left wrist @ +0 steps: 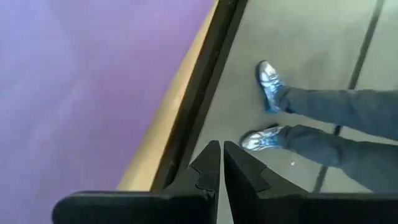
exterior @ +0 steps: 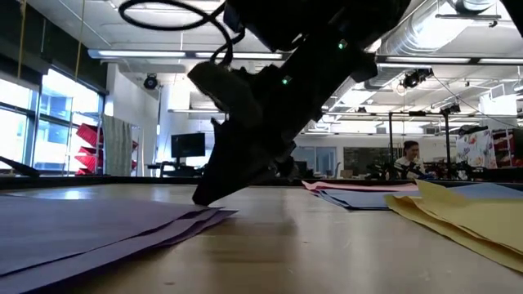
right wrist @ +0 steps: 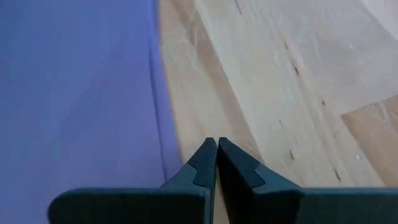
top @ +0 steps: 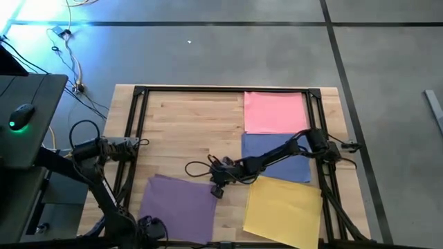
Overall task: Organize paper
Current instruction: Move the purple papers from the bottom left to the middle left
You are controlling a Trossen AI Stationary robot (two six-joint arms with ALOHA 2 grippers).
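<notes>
— Lighting? 
— Even overhead; ceiling strip lights (exterior: 155, 54) and bright windows (exterior: 49, 114) glared. Blue glow lit the floor (top: 41, 17).
— Focus? 
— Near purple sheet (exterior: 82, 224) was blurred; the arm (exterior: 278, 98) showed in silhouette.

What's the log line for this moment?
right claw: shut, at purple sheet edge | left claw: shut, moving at table's near edge

person (left wrist: 336, 124) cut off – only legs, shoes

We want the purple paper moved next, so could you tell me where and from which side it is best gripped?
Probably the purple paper's corner nearest the right gripper, approached from the table's bare middle. The sheet lies flat, but in the low view this edge looks slightly lifted, giving the shut jaws something to slide under.
</notes>
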